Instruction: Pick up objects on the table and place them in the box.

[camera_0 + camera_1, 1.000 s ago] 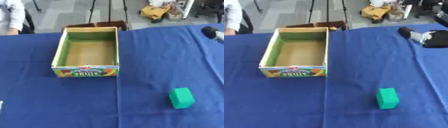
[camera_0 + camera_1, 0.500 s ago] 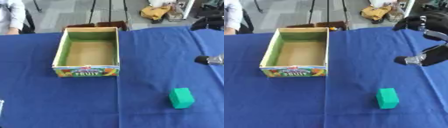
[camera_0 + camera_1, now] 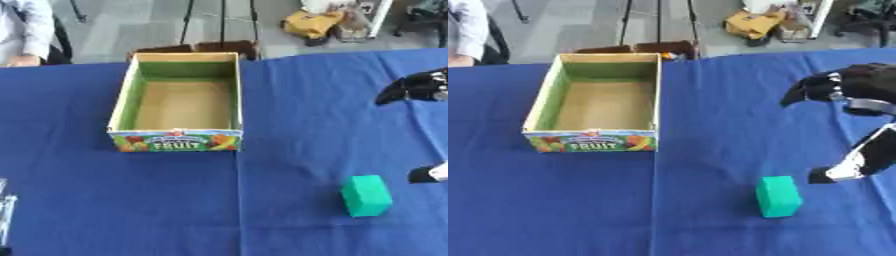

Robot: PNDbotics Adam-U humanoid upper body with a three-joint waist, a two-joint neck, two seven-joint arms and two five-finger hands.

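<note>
A green block [image 3: 779,196] lies on the blue tablecloth at the near right. An open cardboard box [image 3: 597,101] with a fruit print on its front wall stands at the left centre, and nothing shows inside it. My right hand [image 3: 856,90] comes in from the right, spread wide above the cloth, with its thumb [image 3: 843,168] just right of the block and not touching it. It holds nothing. A pale sliver of my left hand [image 3: 5,215] shows at the lower left edge of the left eye view.
The blue tablecloth [image 3: 667,220] covers the whole table. Brown boxes [image 3: 636,48] sit past the far edge behind the box. A person's sleeve [image 3: 464,30] shows at the far left corner.
My right hand has come down and toward me, from the far right edge to a spot just right of the green block. The block and box have not moved.
</note>
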